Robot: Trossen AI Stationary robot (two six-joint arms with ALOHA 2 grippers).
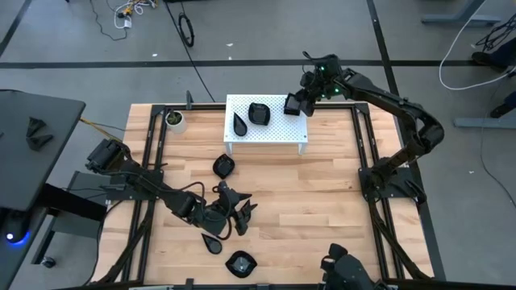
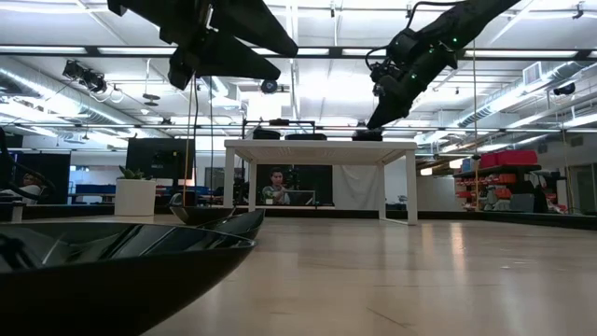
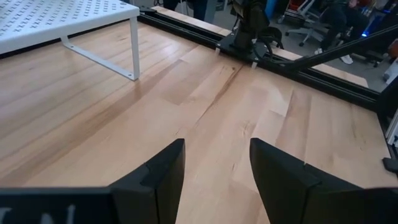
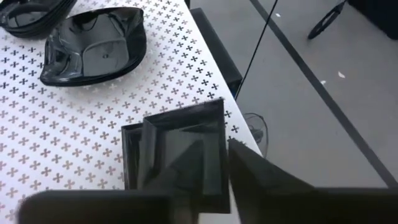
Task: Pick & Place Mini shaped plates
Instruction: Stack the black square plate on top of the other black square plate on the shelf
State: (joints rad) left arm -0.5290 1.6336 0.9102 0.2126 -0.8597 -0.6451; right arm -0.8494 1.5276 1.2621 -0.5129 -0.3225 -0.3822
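A white perforated stand (image 1: 266, 135) sits at the table's far middle. On it lie a black teardrop plate (image 1: 240, 123) and a lobed plate (image 1: 259, 113) (image 4: 93, 50). My right gripper (image 1: 294, 105) (image 4: 214, 152) is at the stand's far right corner, shut on a square plate (image 4: 177, 149). My left gripper (image 1: 235, 213) (image 3: 214, 174) hovers open over bare wood near the table's middle, with nothing between its fingers. More black plates lie on the table: one (image 1: 223, 166) in front of the stand and two (image 1: 214, 243) (image 1: 239, 263) near the near edge. My right gripper pinches the square plate by its rim (image 4: 219, 134) on the side toward the stand's far edge. One finger (image 4: 186, 168) is inside the dish and the other (image 4: 267, 180) outside. The fingers slant down from above. The plate is level at the stand's top; whether it rests there I cannot tell.
A small white cup with a green plant (image 1: 174, 120) stands at the table's far left. Black rails (image 1: 149, 153) run along both sides of the table. Open wood lies right of my left gripper. In the low view the near plates (image 2: 93, 271) fill the foreground.
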